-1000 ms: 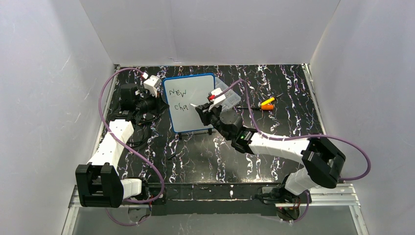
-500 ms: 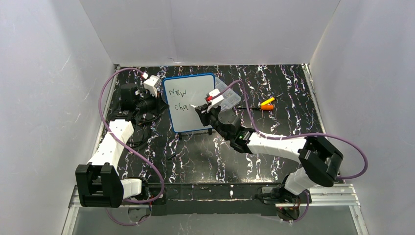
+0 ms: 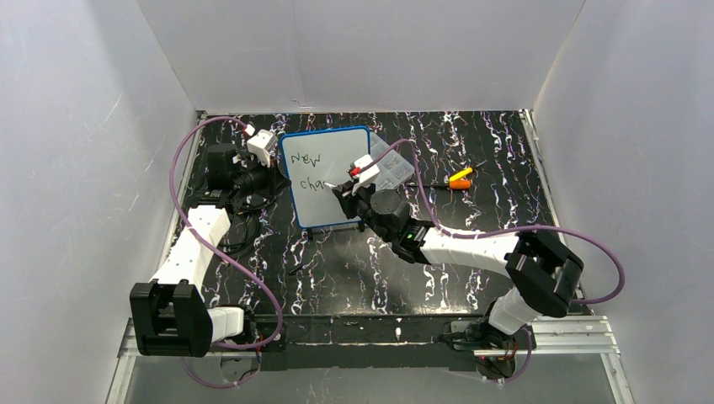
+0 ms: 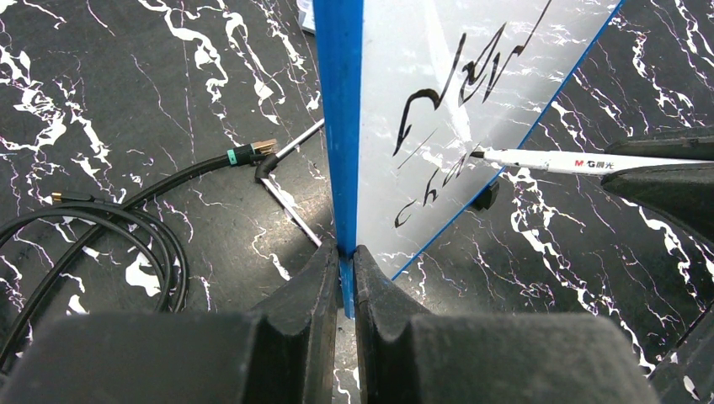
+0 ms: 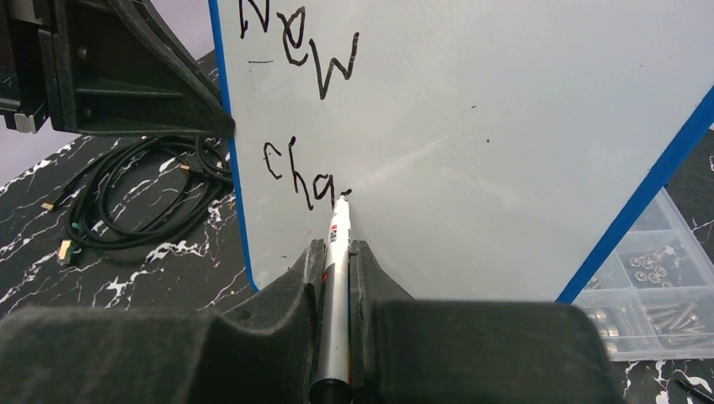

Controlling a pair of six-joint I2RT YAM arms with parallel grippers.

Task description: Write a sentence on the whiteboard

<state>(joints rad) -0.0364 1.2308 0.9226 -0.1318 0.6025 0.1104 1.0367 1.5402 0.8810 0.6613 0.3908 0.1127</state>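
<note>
Edged left, right tool (image 5: 337, 249) grips 1 marker (image 5: 340, 225) — left tool (image 4: 341, 254) pinches 1 whiteboard (image 4: 396, 67).

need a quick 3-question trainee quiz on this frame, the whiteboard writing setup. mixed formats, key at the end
1. True or false: the left gripper is shut on the blue edge of the whiteboard.
2. What does the right gripper hold?
A. a pen, its tip on the board
B. an eraser
C. a cloth
3. Fill in: the finished top word of the sentence reads ___.
Key: 1 true; 2 A; 3 New.
</note>
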